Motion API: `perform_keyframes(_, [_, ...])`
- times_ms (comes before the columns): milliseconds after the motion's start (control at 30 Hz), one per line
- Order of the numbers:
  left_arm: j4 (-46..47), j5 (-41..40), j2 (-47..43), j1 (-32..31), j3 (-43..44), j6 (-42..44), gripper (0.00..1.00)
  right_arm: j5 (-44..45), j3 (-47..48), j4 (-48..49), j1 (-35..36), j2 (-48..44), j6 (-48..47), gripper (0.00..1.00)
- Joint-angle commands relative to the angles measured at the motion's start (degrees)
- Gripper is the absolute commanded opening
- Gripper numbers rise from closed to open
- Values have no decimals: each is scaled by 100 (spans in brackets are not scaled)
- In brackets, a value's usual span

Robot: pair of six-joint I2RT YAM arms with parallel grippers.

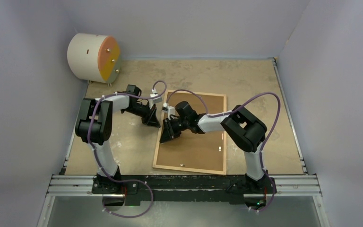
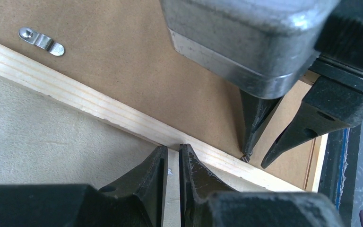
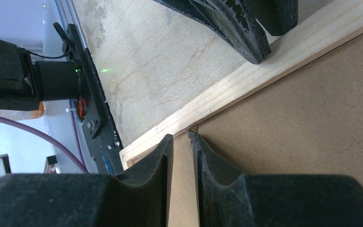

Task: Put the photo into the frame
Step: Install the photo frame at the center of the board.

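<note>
Where the frame lies: the frame [image 1: 189,169] is flat on the table [image 1: 123,146], back side up, in front of the two arms and nearer to the right one.
Inside the frame: a brown backing board [image 1: 198,146] fills it from rail to rail. Small metal clips sit on the board. One clip [image 2: 41,41] lies wholly on the board and does not reach the rail.
Photo: the photo shows in no view; I cannot tell if it is under the board.
Left gripper: the left gripper [image 1: 156,124] is at the outer side of the frame's left rail, with its tips down at the rail's edge. Its jaws are almost together with a thin gap, and nothing is in the gap.
Right gripper: the right gripper [image 1: 164,139] is over the board, just inside the same rail. Its jaws are a little apart and nothing is between them.
Top view only: it shows the whole frame, both arms, and a white drum [image 1: 93,56] with an orange face at the far left corner, well apart from the frame.
Left wrist view only: one fingertip [image 2: 246,153] of the right gripper touches the board just beside the rail. The other tip is near it; whether it touches I cannot tell.
Right wrist view only: a small metal hook [image 3: 194,126] sits at the seam of board and rail, at the tip of one finger.
</note>
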Motion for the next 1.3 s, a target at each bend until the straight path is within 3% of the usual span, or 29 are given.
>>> perform_keyframes(0, [158, -863, 409, -166, -152, 430, 16, -122, 168, -307, 125, 176, -396, 24])
perform_keyframes(133, [137, -828, 383, -166, -150, 397, 15, 9, 303, -575, 109, 141, -561, 25])
perform_keyframes(367, [107, -891, 327, -166, -190, 436, 14, 452, -395, 406, -271, -301, 62, 28])
perform_keyframes(667, [96, -876, 329, -166, -174, 406, 13, 454, -526, 1068, -177, -44, 454, 27])
perform_keyframes(1267, [79, -920, 378, -166, -166, 414, 10, 268, -595, 1205, 62, 157, 581, 14])
